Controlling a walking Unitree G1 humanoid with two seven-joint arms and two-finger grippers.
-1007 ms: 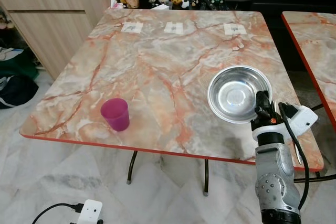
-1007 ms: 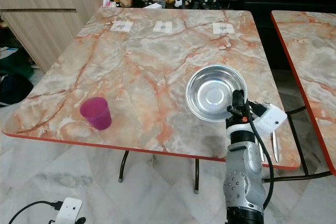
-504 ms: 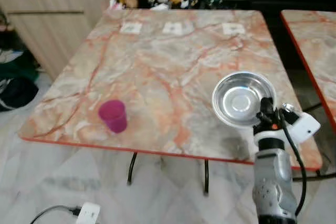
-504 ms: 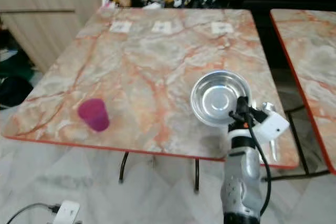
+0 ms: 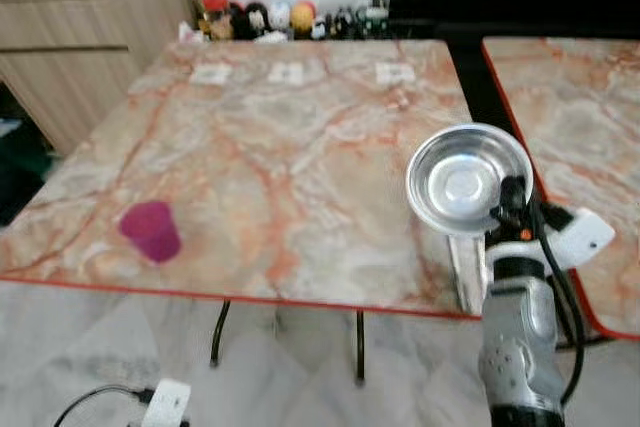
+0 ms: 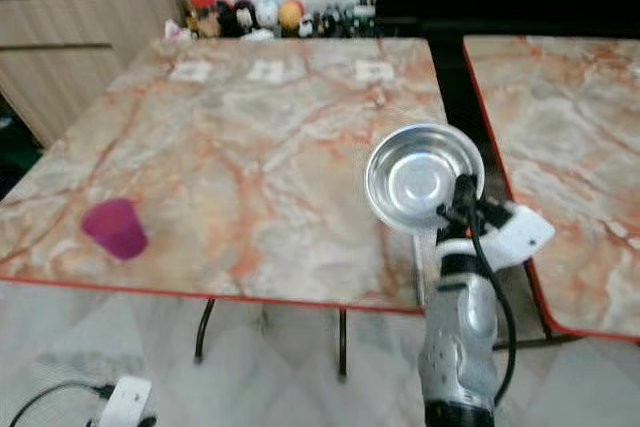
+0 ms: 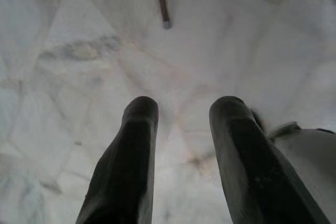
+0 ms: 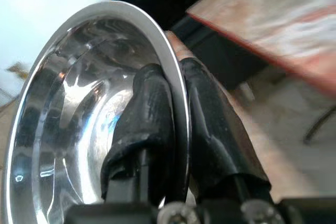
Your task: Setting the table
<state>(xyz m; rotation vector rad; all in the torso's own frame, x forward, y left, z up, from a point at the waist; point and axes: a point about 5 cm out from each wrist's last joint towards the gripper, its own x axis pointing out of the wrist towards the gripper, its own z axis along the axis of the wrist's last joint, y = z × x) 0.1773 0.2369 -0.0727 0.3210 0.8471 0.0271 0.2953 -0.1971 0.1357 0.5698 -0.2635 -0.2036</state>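
Note:
A shiny steel bowl (image 5: 462,179) hangs just above the right front part of the marble table (image 5: 300,137). My right gripper (image 5: 512,194) is shut on its near rim. In the right wrist view, one finger (image 8: 149,103) is inside the bowl (image 8: 79,108) and the other is outside, pinching the rim. A purple cup (image 5: 150,231) stands upright near the table's front left edge, far from the bowl. Under the bowl a silvery utensil (image 5: 466,272) lies on the table by the front edge. My left gripper (image 7: 184,109) hangs open over the pale floor.
A second marble table (image 5: 570,97) stands close on the right, across a dark gap. Small figurines (image 5: 270,17) and three paper tags (image 5: 286,73) line the far edge. A wooden cabinet (image 5: 70,47) is at the left. The white camera on my left wrist, with its cable (image 5: 165,402), is above the floor.
The camera has shifted, so the table sits further left in the picture. The right gripper still holds the bowl, which now hangs a little higher and nearer the table's right edge.

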